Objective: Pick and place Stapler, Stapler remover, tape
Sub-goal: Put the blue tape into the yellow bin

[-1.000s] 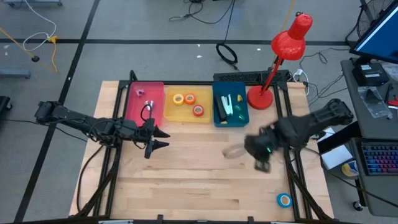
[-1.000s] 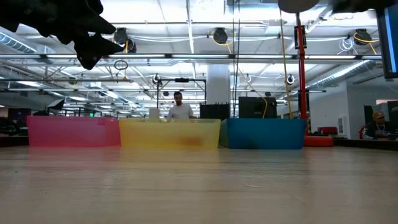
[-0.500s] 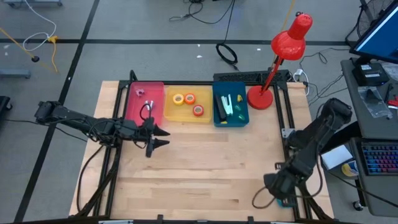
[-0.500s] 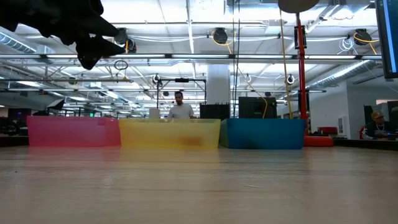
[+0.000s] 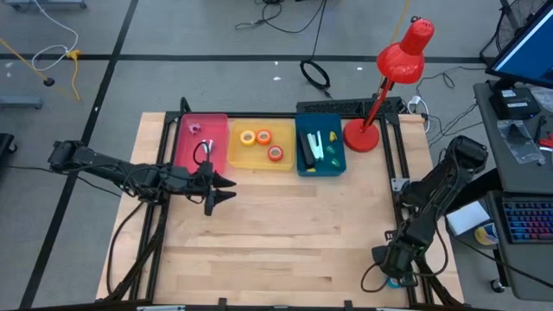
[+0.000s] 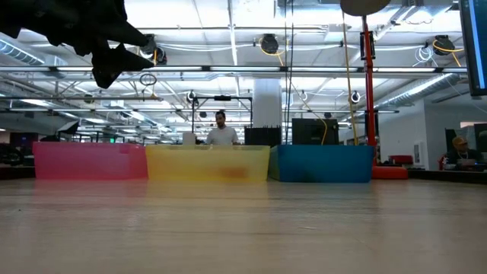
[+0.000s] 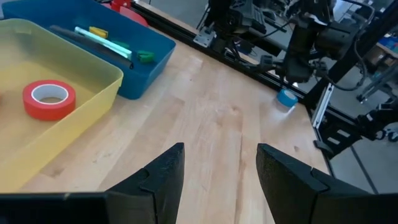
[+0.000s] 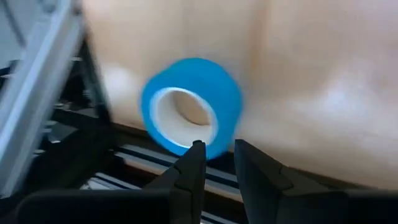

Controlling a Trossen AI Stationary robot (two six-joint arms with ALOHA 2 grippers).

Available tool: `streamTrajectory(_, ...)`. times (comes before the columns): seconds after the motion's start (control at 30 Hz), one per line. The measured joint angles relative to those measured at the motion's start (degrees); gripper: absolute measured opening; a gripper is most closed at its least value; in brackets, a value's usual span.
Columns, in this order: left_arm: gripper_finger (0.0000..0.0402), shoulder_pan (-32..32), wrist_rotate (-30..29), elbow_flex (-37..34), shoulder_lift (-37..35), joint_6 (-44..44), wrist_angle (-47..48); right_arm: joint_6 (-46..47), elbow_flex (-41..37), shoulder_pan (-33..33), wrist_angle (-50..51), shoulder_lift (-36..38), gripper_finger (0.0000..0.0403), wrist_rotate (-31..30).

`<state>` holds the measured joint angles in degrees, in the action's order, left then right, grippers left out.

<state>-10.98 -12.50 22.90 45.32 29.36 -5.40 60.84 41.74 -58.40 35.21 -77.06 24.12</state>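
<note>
A blue-teal tape roll lies flat at the table's near right corner, also in the left wrist view. My right gripper slants down over it with a narrow gap between its fingers, the tips at the roll's near rim. My left gripper hangs open above the table's left middle, near the pink bin. Yellow, orange and red tape rolls lie in the yellow bin. A black stapler lies in the blue bin. I cannot make out a stapler remover. My right gripper comes at the blue-teal roll's near rim slanting down from above, and nothing lies between its fingers. I cannot tell whether a fingertip touches the rim. The roll lies flat on the table.
The three bins stand in a row along the far edge. A red desk lamp stands at the far right corner. Black frame rails run along the table's right edge beside the roll. Bare wood fills the middle.
My right gripper has swung from the table's right middle to the near right corner and sunk, tipping downward, over the blue-teal tape roll. My left gripper has rolled a little in place.
</note>
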Motion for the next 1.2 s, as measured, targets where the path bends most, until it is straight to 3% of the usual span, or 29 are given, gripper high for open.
streamTrajectory(0.37,0.0198,0.0,0.0,0.0,0.0,0.1,0.1,9.7,-0.2,-3.4,-2.3,0.0,0.0079,-7.8)
streamTrajectory(0.7,0.0198,0.0,-0.1,0.0,0.0,-0.3,0.0,11.4,-0.2,-3.6,-4.9,-0.9,0.0079,-7.4)
streamTrajectory(1.2,0.0198,0.0,-0.1,0.0,0.0,-0.6,0.4,11.8,0.0,-3.6,-2.8,-9.1,0.0071,-7.9)
